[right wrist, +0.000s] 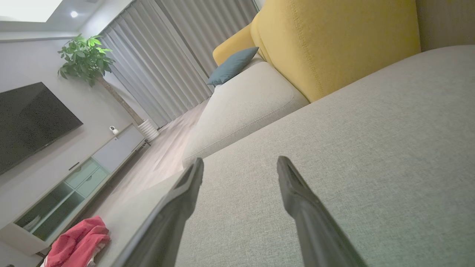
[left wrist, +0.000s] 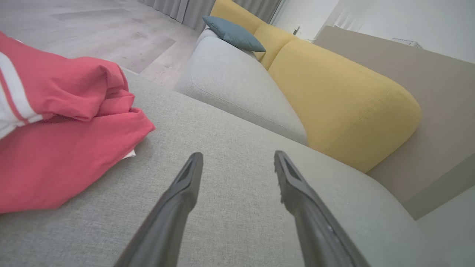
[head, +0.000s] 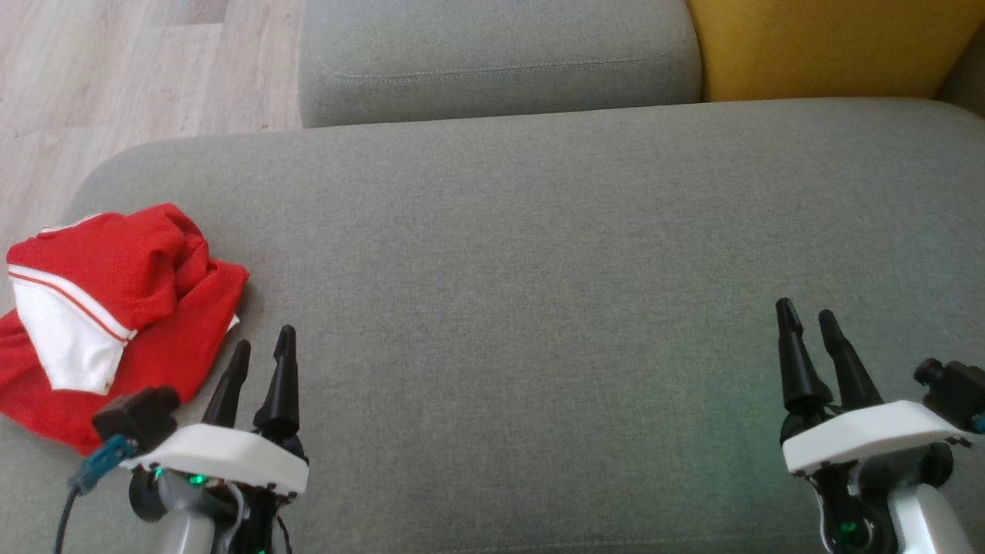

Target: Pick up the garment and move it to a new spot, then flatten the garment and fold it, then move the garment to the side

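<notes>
Garment (head: 131,269) crumpled on sofa cushion (head: 539,308), untouched; left jaws beside it, right jaws well apart, both wide open, empty.

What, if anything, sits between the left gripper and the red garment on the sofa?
Nothing visible does. The left gripper is open, its fingers just to the right of the red garment, and only bare grey cushion lies between them.
</notes>
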